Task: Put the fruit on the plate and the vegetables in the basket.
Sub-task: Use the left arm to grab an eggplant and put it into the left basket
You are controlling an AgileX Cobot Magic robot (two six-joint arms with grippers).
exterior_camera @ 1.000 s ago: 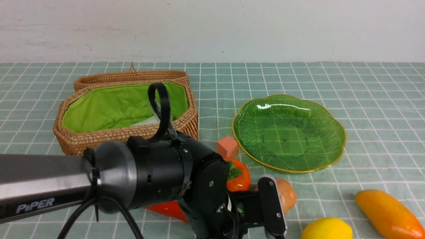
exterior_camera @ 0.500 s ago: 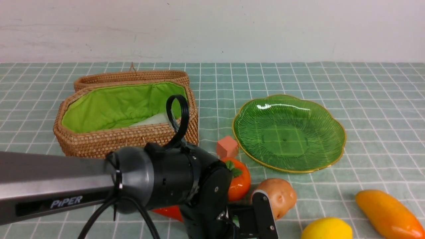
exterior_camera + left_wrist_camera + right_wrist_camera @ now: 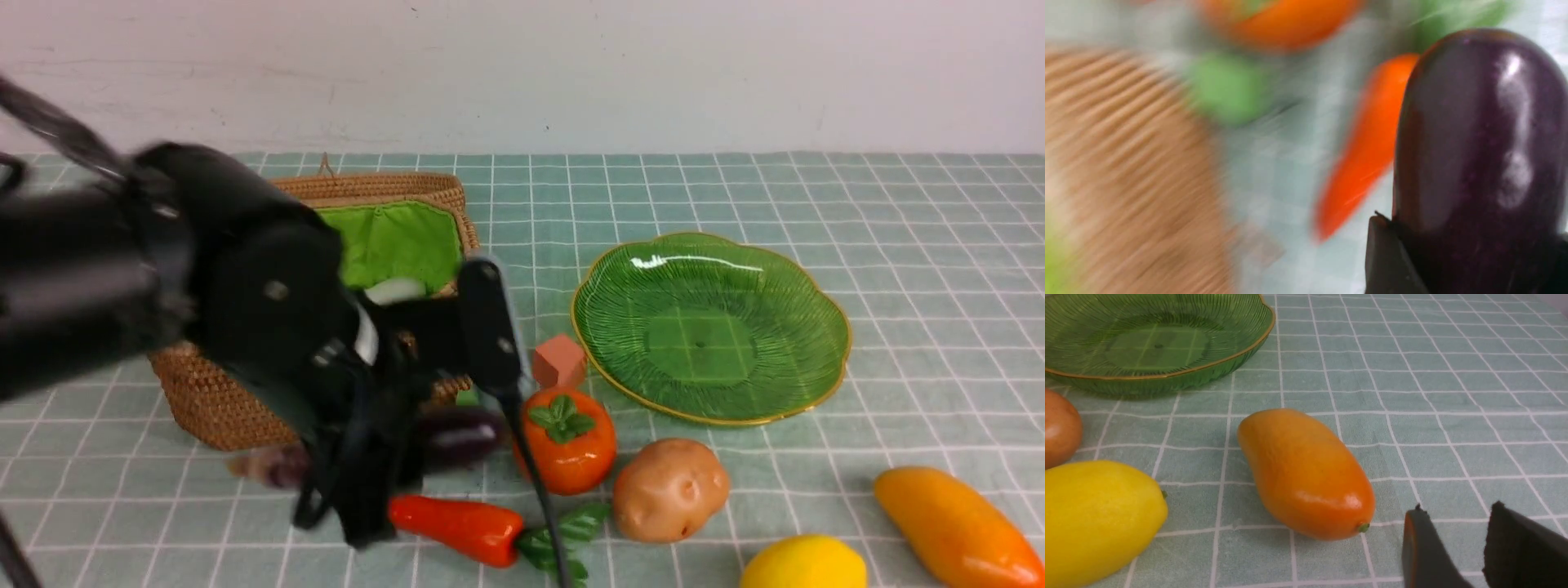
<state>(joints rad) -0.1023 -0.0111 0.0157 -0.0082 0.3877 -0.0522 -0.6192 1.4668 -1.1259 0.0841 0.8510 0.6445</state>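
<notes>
My left gripper (image 3: 441,429) is shut on the dark purple eggplant (image 3: 465,431), holding it in the air in front of the wicker basket (image 3: 204,408); the arm is blurred. In the left wrist view the eggplant (image 3: 1478,122) sticks out from between the jaws of the left gripper (image 3: 1470,249). A white radish (image 3: 396,290) lies in the basket. The carrot (image 3: 457,527), persimmon (image 3: 567,441) and potato (image 3: 669,490) lie on the cloth, with the lemon (image 3: 804,563) and mango (image 3: 955,527) further right. The green plate (image 3: 710,327) holds nothing. My right gripper (image 3: 1457,514) is open, beside the mango (image 3: 1306,473).
A salmon cube (image 3: 559,361) sits between the basket and the plate, and a small green cube (image 3: 467,398) by the basket's near corner. The basket's lid (image 3: 375,186) stands open behind it. A checked green cloth covers the table up to the white back wall.
My left arm has risen from the table's front edge and swung left toward the basket with the eggplant in its jaws. The carrot, persimmon and potato are now uncovered.
</notes>
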